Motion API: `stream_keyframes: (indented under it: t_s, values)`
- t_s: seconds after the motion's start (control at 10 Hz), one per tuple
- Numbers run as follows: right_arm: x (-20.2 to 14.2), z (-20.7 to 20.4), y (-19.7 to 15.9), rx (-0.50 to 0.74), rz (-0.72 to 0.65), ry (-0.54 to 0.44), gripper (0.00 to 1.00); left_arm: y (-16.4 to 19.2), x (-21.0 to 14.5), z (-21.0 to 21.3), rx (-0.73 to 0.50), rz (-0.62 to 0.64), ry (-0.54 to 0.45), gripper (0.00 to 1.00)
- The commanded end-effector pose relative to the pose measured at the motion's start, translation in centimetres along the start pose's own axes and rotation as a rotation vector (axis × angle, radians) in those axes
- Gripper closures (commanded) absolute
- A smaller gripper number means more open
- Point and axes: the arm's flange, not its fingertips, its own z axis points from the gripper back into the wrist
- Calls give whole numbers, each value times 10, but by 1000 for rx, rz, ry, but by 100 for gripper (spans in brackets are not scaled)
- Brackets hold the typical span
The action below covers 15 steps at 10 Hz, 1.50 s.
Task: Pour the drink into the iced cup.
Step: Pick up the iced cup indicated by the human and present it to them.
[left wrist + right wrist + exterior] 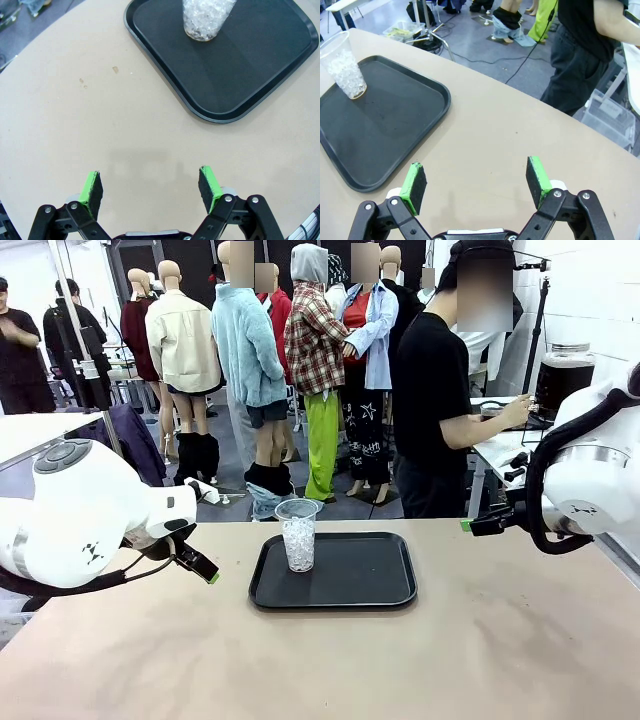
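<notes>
The iced cup, clear plastic and packed with ice, stands at the left rear of a black tray in the middle of the table. The drink shows near black in a big glass jar with a metal lid, on a side table at the far right. My left gripper hovers open left of the tray. In the left wrist view the left gripper is over bare table, with the cup and tray ahead. My right gripper is open and empty, the cup and tray to its left.
A person in a black shirt stands beyond the far edge at the right, one hand raised over the side table beside the jar. The right arm hangs over the table's right edge. Bare tabletop lies in front of the tray.
</notes>
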Motion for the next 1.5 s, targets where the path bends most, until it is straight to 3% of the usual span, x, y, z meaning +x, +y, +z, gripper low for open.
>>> stream_keyframes:
  t_s: [0.0, 1.4]
  values:
    - [-1, 2, 1, 2, 7, -3, 0, 2, -1, 1, 0, 5, -2, 0]
    - [-1, 2, 1, 2, 7, -3, 0, 2, -1, 1, 0, 5, -2, 0]
